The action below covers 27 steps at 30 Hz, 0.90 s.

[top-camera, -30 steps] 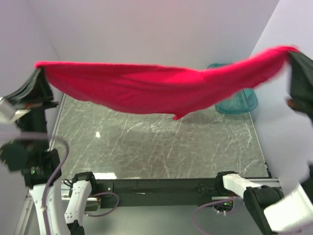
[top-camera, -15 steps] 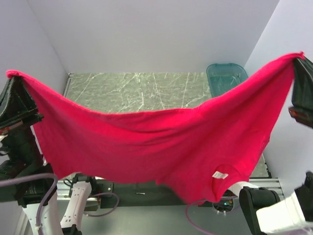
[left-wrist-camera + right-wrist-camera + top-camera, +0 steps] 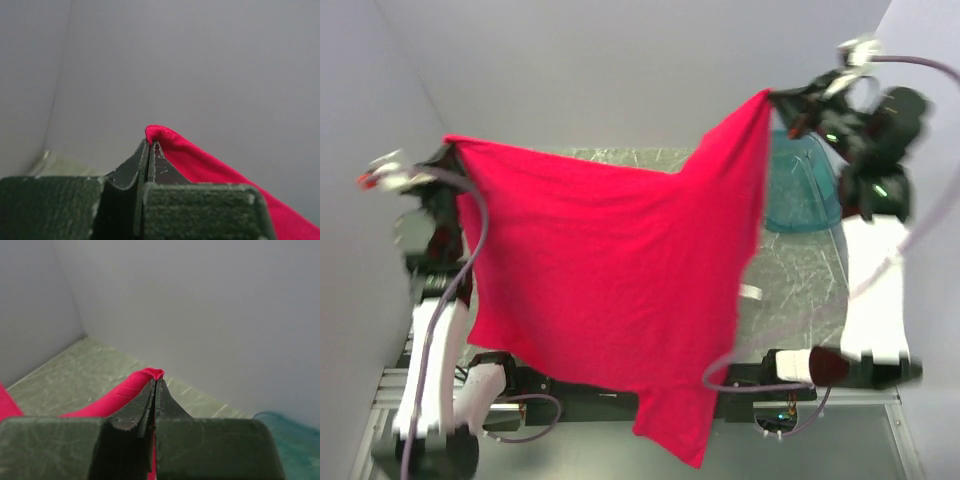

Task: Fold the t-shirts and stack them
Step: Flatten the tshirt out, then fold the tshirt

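Observation:
A red t-shirt (image 3: 610, 270) hangs spread in the air between my two grippers, its lower end dangling past the table's near edge. My left gripper (image 3: 448, 152) is shut on the shirt's upper left corner, seen pinched in the left wrist view (image 3: 150, 141) with red cloth (image 3: 200, 160) trailing right. My right gripper (image 3: 778, 98) is shut on the upper right corner, held higher and further back; in the right wrist view (image 3: 155, 381) the red hem (image 3: 125, 392) runs off to the left.
A teal plastic basket (image 3: 810, 195) stands at the back right of the marble table (image 3: 790, 280), partly behind the shirt; it also shows in the right wrist view (image 3: 295, 440). White walls enclose the table on the left, back and right.
Both arms swung inward and towards the back. The shirt, first stretched wide and sagging, now hangs as a narrower sheet in front of the table.

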Available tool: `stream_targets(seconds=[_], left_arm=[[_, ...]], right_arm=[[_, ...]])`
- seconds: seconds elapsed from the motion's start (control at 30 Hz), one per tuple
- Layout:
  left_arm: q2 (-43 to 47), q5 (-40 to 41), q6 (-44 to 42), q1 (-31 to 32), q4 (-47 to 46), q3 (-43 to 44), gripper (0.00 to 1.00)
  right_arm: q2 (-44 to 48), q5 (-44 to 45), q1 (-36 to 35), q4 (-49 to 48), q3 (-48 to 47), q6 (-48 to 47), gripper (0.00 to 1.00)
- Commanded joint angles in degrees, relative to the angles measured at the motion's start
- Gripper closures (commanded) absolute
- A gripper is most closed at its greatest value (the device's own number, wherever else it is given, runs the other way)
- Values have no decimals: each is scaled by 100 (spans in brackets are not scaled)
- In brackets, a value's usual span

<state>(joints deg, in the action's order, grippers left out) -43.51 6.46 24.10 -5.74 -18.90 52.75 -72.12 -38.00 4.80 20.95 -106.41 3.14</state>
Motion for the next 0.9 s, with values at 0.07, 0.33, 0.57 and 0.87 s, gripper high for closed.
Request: stream_targets(seconds=[0.07, 0.33, 0.57, 0.87], left_arm=[[-1997, 171, 51, 2, -1307, -590, 99], [-5771, -74, 262, -50, -160, 1472, 100], [-7662, -233, 332, -120, 1054, 3424, 100], [-8226, -479, 341, -217, 1248, 4102, 100]], right_arm=[[-1344, -743, -84, -1680, 1104, 582, 100], [-4396, 387, -690, -602, -1344, 170, 100], [-5638, 1514, -1068, -301, -2403, -67, 100], [-5744, 1612, -1130, -407, -2376, -59, 100]])
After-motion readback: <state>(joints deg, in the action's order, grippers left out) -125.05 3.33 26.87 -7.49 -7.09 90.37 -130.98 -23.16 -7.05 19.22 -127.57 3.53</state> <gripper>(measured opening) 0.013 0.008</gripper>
